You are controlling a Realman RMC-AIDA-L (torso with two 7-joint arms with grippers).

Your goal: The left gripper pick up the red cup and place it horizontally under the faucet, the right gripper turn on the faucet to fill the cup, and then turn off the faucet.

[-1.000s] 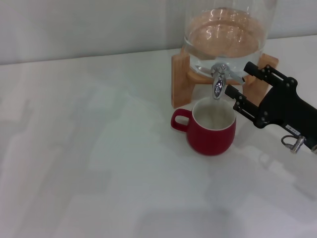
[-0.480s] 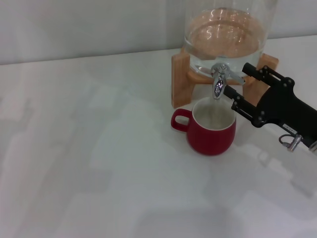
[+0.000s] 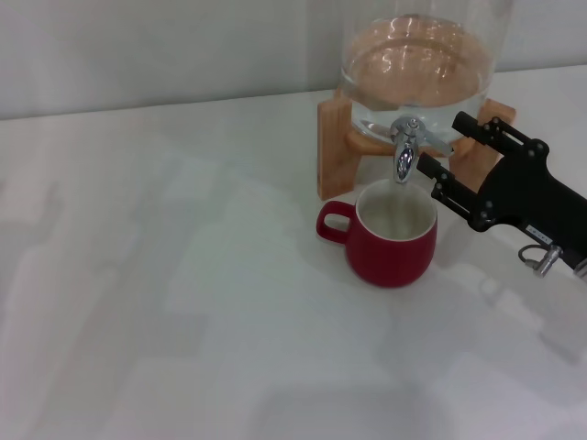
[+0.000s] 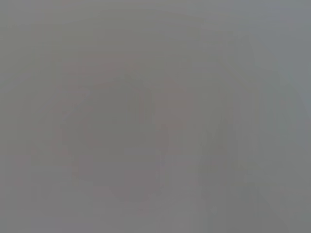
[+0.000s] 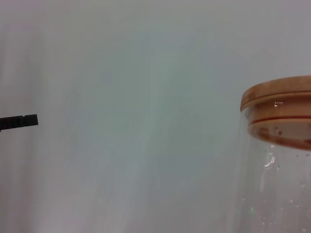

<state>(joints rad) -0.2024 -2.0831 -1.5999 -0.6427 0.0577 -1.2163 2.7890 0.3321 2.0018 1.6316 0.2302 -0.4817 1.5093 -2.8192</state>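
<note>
The red cup point(image 3: 390, 236) stands upright on the white table, handle to the left, directly beneath the faucet point(image 3: 404, 154). The faucet is a chrome spigot on the clear glass dispenser point(image 3: 417, 64), which rests in a wooden stand point(image 3: 332, 147). My right gripper point(image 3: 443, 143) is open just right of the spigot, its two slim black fingers point(image 3: 470, 126) on either side of the lever's end. One finger tip point(image 5: 19, 121) shows in the right wrist view, far across from the dispenser's wooden lid point(image 5: 279, 104). The left gripper is out of view, and its wrist view is plain grey.
The white table point(image 3: 183, 302) stretches to the left and front of the cup. A pale wall point(image 3: 165, 46) runs behind the dispenser.
The right gripper edged slightly toward the faucet, then drew back about as far. The cup has not moved.
</note>
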